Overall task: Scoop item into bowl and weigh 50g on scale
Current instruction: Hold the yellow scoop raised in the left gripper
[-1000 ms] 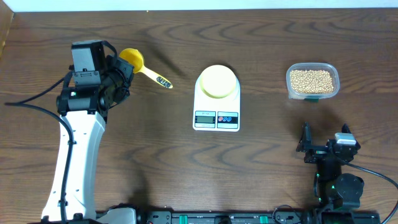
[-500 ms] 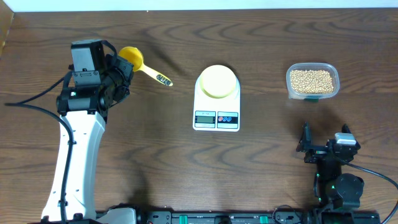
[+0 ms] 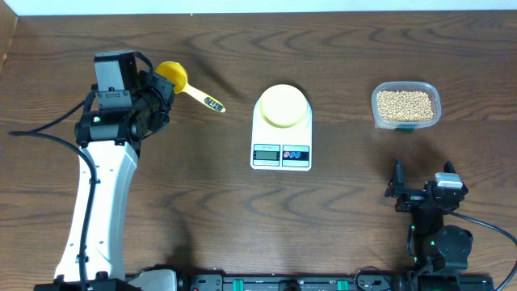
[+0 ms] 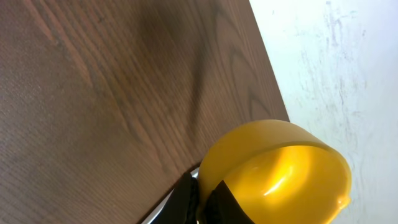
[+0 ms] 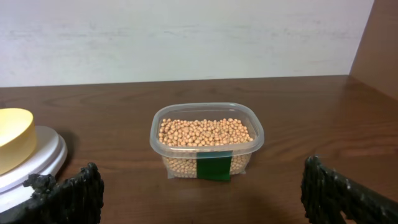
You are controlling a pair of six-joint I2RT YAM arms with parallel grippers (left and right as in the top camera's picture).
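The pale yellow-green bowl (image 3: 283,105) stands empty on the white scale (image 3: 281,154) at mid-table; both show at the left edge of the right wrist view, the bowl (image 5: 12,140) on the scale (image 5: 38,157). The tan beans (image 3: 405,103) fill a clear tub at the right (image 5: 205,132). My left gripper (image 3: 160,90) (image 4: 204,196) is shut on the rim of the bright yellow scoop (image 3: 173,74) (image 4: 280,174) at the far left, handle pointing right. My right gripper (image 3: 420,192) (image 5: 202,186) is open and empty, in front of the bean tub.
The clear plastic tub (image 3: 432,93) has a green label on its near side (image 5: 213,168). A white wall runs behind the table's far edge. The left arm's white body (image 3: 97,202) stretches along the table's left side.
The left arm has shifted only very slightly with the scoop. The right arm, bowl, scale and tub have not moved.
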